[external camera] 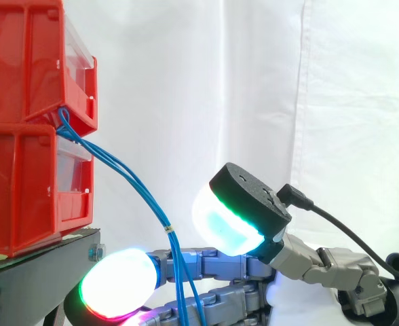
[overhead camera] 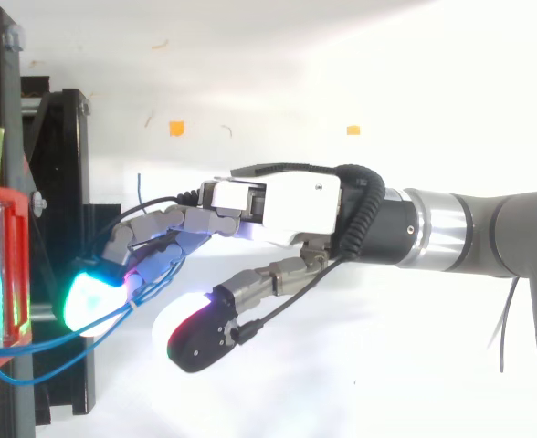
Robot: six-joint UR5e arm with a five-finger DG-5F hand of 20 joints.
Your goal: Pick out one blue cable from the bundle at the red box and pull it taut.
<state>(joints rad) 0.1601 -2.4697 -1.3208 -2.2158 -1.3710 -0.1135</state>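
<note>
hand (overhead camera: 287,205) lower centre, nearly straight, thumb apart, gripping nothing you can see | blue cables (external camera: 128,178) sag from red box (external camera: 23,68) upper left, across its fingers (external camera: 206,261) | progress: hand at bundle, none singled out, not taut yet

Robotics lab setup: white curtain (external camera: 254,81) backdrop, red bins (external camera: 23,122) on a black stand (external camera: 43,255).

Red bins (external camera: 23,68) and black stand (external camera: 36,257) block leftward; rightward lies open.
</note>
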